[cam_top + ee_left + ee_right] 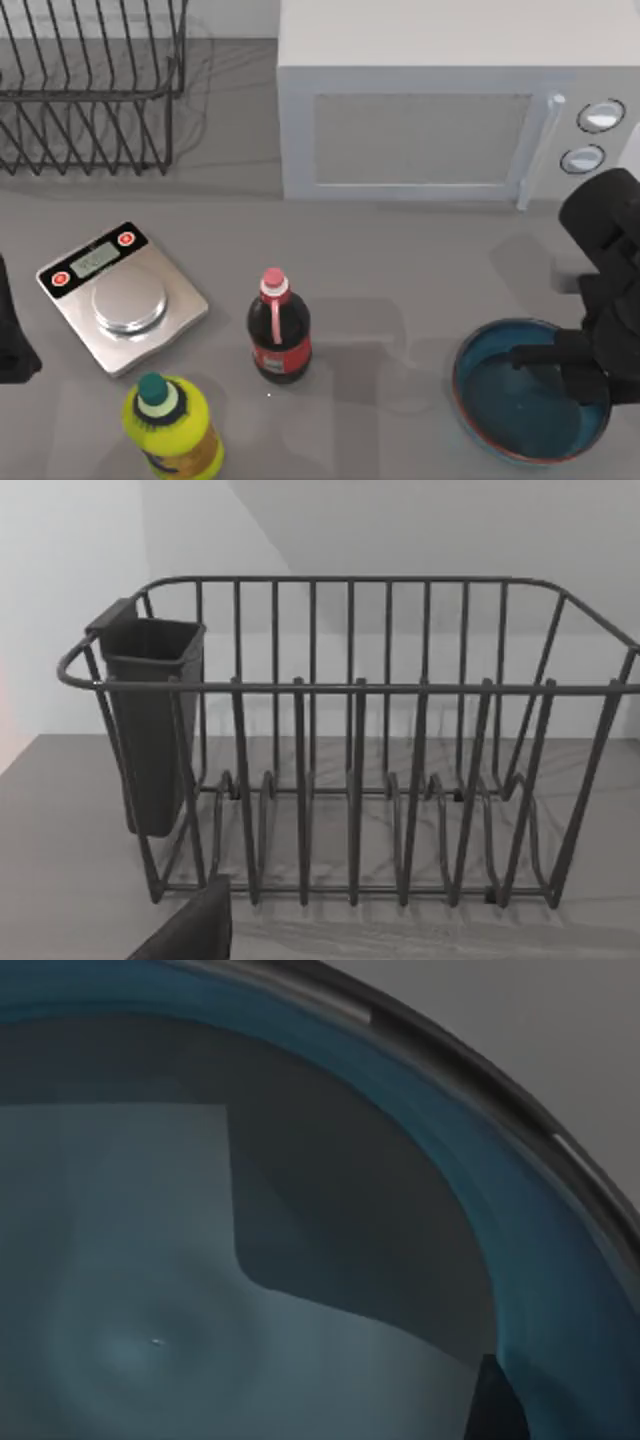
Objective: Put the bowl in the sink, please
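The bowl (525,405) sits on the table at the front right, wide and shallow, with a glossy teal-blue inside and a thin reddish-brown rim. My right gripper (562,366) hangs low over the bowl's right half, reaching in from the right edge. In the right wrist view the bowl's blue inside (300,1260) is very close, its rim curving along one side. My left arm (12,340) is parked at the table's left edge. The sink is out of view.
A cola bottle (278,330) stands mid-table and a yellow bottle (172,425) at the front left. A steel kitchen scale (122,297) lies at the left. A wire dish rack (90,90) is at the back left and a white microwave (430,100) at the back right.
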Controlling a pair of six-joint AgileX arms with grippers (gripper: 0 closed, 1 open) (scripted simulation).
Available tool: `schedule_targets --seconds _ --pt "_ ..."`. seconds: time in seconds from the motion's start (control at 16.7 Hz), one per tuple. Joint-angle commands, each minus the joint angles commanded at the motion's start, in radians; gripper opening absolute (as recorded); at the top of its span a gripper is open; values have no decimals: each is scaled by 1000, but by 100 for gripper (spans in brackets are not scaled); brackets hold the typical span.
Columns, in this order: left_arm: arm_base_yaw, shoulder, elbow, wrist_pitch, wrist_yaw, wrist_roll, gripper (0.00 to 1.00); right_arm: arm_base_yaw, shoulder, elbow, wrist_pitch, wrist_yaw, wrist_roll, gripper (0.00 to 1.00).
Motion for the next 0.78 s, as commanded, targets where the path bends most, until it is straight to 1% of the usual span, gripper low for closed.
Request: schedule_targets --seconds 0.48,0.6,0.78 --pt "0 0 0 0 0 0 100 1 -2 16 -16 1 0 0" --pt "0 0 0 0 0 0 100 2 -10 69 -74 1 1 0" --pt "0 0 0 0 0 0 100 1 -39 188 -239 1 0 0"
